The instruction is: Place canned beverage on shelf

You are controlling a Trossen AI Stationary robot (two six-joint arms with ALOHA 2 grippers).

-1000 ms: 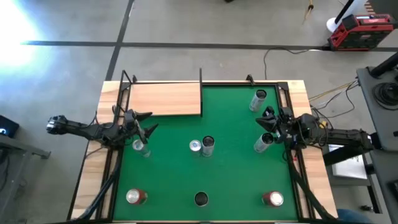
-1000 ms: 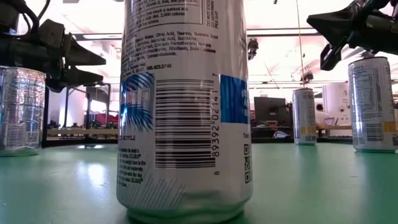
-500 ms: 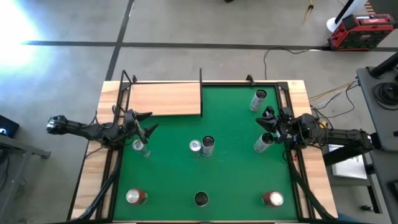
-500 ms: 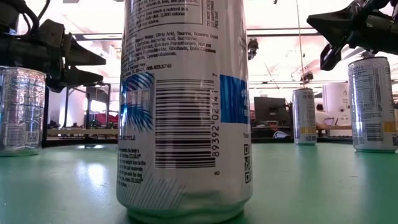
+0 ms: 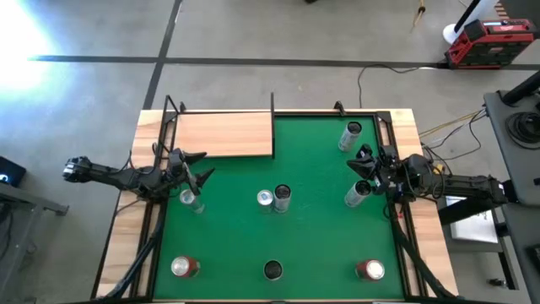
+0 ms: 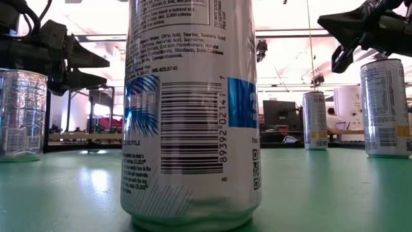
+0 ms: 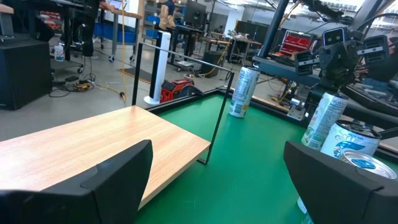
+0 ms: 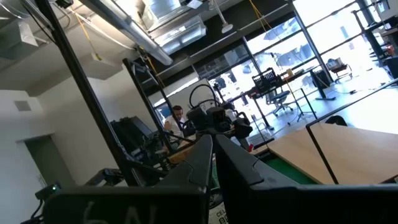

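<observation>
A green mat [image 5: 312, 228] covers most of a wooden table seen from above. A light-wood shelf [image 5: 224, 133] with thin black rods at its edges lies flat at the far left corner of the table, with nothing on it.

The left gripper [image 5: 196, 169] hovers near the left edge of the mat, just in front of the shelf, its fingers spread apart and holding nothing. A silver can [image 5: 191, 199] stands just beside it on the near side, not touching it. In the left wrist view the two dark fingers [image 7: 118, 171] frame the shelf board and the mat beyond.

The right gripper [image 5: 361, 161] sits near the right edge of the mat with its fingers pressed together, empty. A silver can [image 5: 355, 194] leans in the overhead view just beside it on the near side, and another silver can [image 5: 350, 135] stands beyond it near the far right corner.

Two cans stand touching near the middle of the mat: one with a silver top [image 5: 265, 198] and a dark-topped one [image 5: 282, 197]. Along the near edge are a red can [image 5: 184, 268] at left, a dark-topped can [image 5: 272, 270] in the middle and a red can [image 5: 369, 270] at right.

The low view is filled by a white and blue can [image 6: 191, 109] with a barcode, standing upright close to the camera.
</observation>
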